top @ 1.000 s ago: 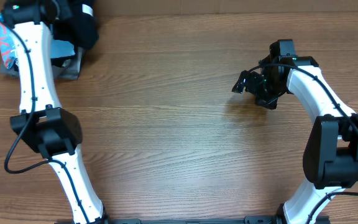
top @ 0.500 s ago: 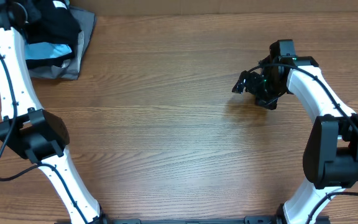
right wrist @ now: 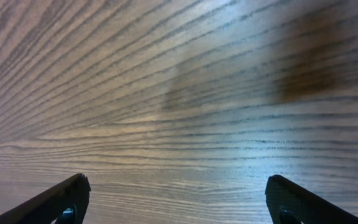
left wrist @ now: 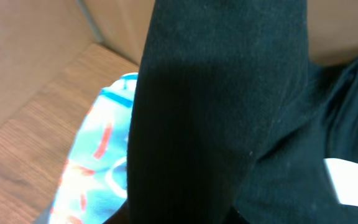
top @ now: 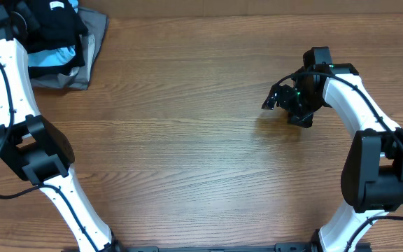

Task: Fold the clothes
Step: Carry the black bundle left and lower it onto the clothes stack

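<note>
The black T-shirt lies bunched on a clothes pile at the table's far left corner, its white neck label showing. My left gripper is at that corner against the shirt. In the left wrist view a taut band of the black T-shirt rises from where the jaws sit and hides the fingers; the label shows at lower right. My right gripper hovers over bare wood on the right, open and empty, with its fingertips wide apart.
A light blue printed shirt and a grey folded garment lie under the black one; the blue shirt also shows in the left wrist view. The wooden table spreads between the arms.
My left arm has swung left and back toward the corner, dragging the black shirt left across the pile. The right gripper has shifted only slightly.
</note>
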Robot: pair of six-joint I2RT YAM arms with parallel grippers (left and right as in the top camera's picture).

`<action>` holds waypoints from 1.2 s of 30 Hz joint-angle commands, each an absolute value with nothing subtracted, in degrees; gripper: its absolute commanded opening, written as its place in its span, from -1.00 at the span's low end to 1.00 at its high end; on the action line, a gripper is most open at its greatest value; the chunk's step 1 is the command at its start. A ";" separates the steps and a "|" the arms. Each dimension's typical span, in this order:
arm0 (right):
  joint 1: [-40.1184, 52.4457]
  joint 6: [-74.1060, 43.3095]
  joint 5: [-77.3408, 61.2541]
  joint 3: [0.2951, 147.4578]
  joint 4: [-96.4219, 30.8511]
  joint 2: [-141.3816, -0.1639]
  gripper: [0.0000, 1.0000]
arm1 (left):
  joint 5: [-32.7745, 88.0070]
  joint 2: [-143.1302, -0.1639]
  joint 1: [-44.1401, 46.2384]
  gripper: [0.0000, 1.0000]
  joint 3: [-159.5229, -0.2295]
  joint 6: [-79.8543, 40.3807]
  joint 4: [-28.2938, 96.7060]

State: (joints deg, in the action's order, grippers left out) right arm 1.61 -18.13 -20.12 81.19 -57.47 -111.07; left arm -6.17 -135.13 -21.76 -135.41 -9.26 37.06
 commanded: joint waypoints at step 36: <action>1.91 -18.92 -19.97 80.95 -58.48 -110.72 0.88 | -2.28 -136.42 -22.26 -0.91 -136.00 -0.16 27.11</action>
State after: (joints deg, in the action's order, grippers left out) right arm 1.61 -18.22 -20.12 81.19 -58.57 -111.07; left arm -8.67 -134.06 -21.41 -134.76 -3.49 28.03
